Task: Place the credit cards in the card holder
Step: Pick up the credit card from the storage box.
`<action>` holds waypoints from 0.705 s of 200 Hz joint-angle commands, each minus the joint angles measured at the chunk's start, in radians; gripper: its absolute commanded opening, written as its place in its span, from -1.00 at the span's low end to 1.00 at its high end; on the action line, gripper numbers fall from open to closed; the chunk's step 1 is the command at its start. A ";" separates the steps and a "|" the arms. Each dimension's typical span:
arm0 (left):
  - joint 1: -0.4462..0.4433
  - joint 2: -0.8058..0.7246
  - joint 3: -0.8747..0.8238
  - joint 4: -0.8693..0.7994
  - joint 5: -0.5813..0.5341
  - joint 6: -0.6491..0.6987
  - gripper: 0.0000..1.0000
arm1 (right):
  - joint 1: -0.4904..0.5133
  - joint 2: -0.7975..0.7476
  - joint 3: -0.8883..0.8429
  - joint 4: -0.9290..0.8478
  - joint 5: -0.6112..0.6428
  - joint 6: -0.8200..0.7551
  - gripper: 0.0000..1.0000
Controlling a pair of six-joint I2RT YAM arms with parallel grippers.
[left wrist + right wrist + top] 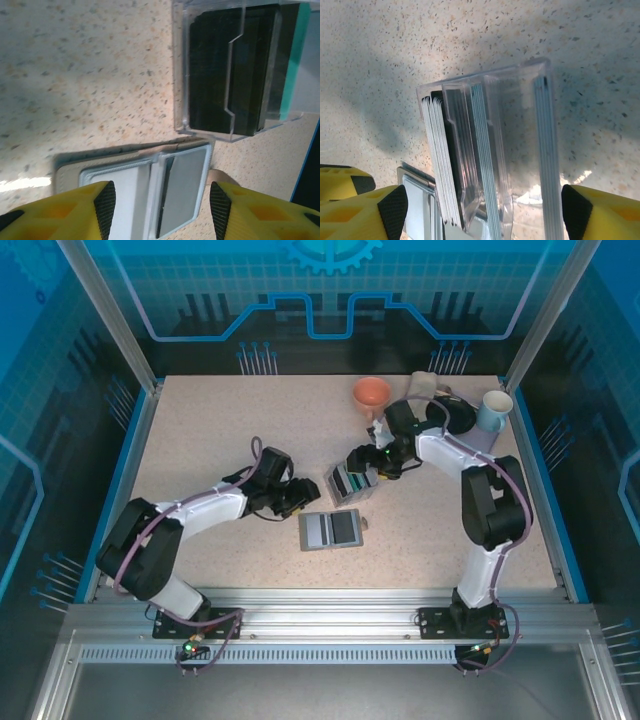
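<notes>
Bench: speckled beige top (200, 430) inside a blue-walled enclosure; an orange cup (372, 393) and a pale blue mug (493, 410) stand at the far side, well apart from the work.
Card holder: clear plastic box with slots (348, 483), resting on the bench near the middle, just beyond a flat grey tray (330, 530).
Credit cards: they stand on edge inside the holder. The right wrist view shows a whitish stack (436, 160) at one side, dark cards behind it and thin pale edges in the further slots. The left wrist view shows dark cards (210, 70) and a teal one (292, 60).
Grey tray: it has two flat panels, one light and one grey (185, 185); whether either is a loose card I cannot tell.
Left tool: it (162, 207) hangs above the tray with jaws apart and nothing between them.
Right tool: it (485, 212) is spread wide over the far right end of the holder, with a gap showing on the stack side, so it grips nothing.
Step in hand: probably between a drop-off and the next pick-up, late in the task.
Next move calls for: bringing the left tool to the card holder and closing its jaws there.
</notes>
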State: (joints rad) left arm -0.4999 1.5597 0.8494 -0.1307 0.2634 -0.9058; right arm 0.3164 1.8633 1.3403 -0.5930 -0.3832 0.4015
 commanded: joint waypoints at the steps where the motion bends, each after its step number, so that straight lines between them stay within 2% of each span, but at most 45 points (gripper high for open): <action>1: 0.009 0.030 0.059 -0.021 0.035 0.023 0.13 | 0.011 -0.096 0.018 -0.096 0.212 -0.016 0.67; 15: 0.012 0.052 0.091 -0.032 0.034 0.021 0.15 | 0.027 -0.158 0.019 -0.122 0.351 -0.035 0.66; 28: 0.017 0.081 0.125 -0.039 0.042 0.021 0.15 | 0.057 -0.203 0.028 -0.131 0.407 -0.064 0.59; 40: 0.021 0.114 0.157 -0.035 0.052 0.020 0.17 | 0.094 -0.222 0.041 -0.138 0.424 -0.090 0.38; 55: 0.023 0.168 0.213 -0.037 0.065 0.019 0.19 | 0.147 -0.224 0.055 -0.143 0.467 -0.118 0.03; 85: 0.025 0.272 0.306 -0.034 0.110 -0.002 0.18 | 0.228 -0.161 0.084 -0.166 0.511 -0.140 -0.28; 141: 0.024 0.379 0.378 -0.024 0.128 -0.025 0.15 | 0.297 -0.045 0.129 -0.179 0.592 -0.155 -0.34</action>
State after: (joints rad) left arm -0.4812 1.9068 1.1915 -0.1444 0.3576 -0.9173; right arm 0.5865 1.7821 1.4197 -0.7315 0.1432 0.2680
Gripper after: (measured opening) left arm 0.584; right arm 0.328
